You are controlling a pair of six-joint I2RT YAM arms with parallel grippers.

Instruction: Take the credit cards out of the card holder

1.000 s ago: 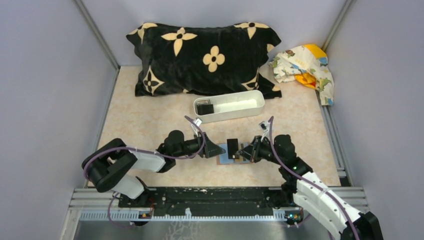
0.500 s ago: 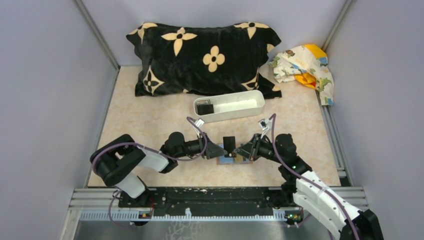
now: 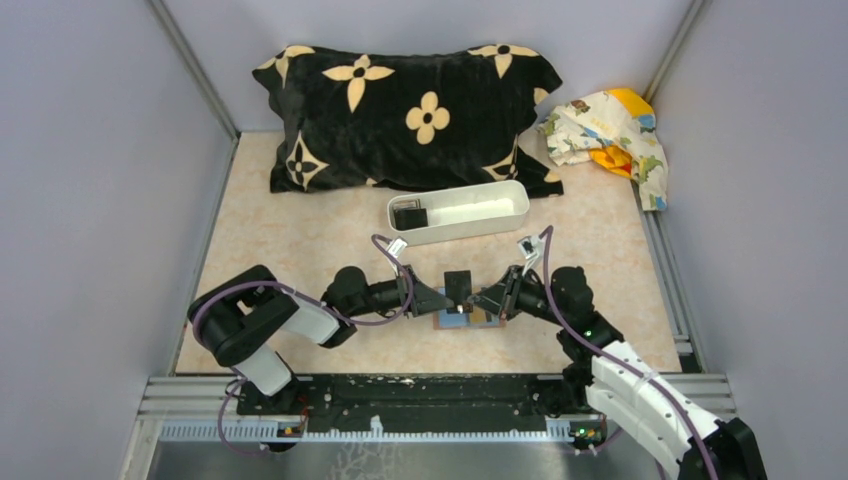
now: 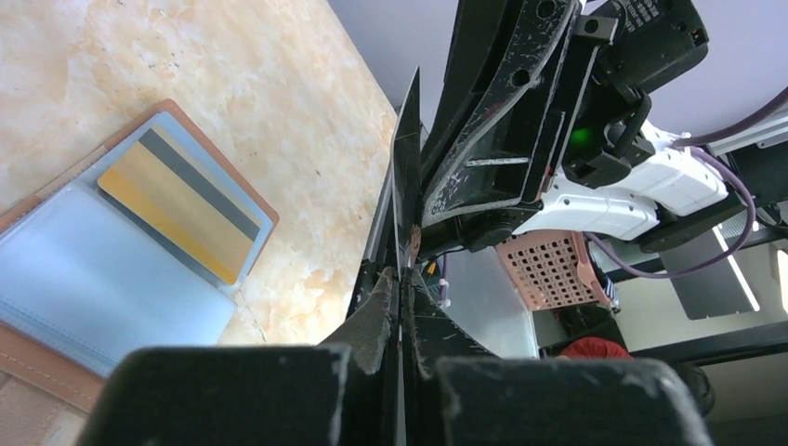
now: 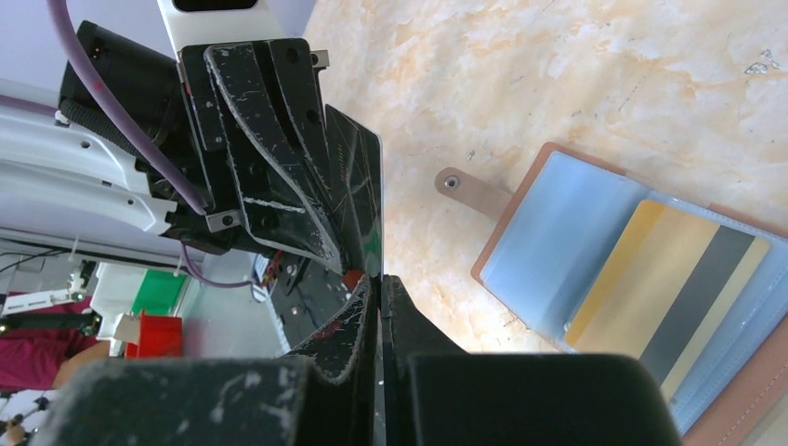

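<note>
**Two robot arms pinch one dark card above an open card holder**

The left fingers point(image 4: 376, 307) and the right fingers point(image 5: 361, 311) meet over the middle of the bench point(image 3: 300, 240). Both are closed tight on the same dark card point(image 3: 458, 285), which is held level between them, lifted clear of the card holder point(image 3: 470, 320). The holder lies open and flat just beneath, blue inside facing up. A tan-gold card point(image 5: 650, 279) with a dark stripe sits in one of its pockets. Further back, a second dark card point(image 3: 408, 216) lies at the left end of a white tray point(image 3: 500, 215). The job looks partly done: one card apparently out, one in hand, at least one left to pull
</note>
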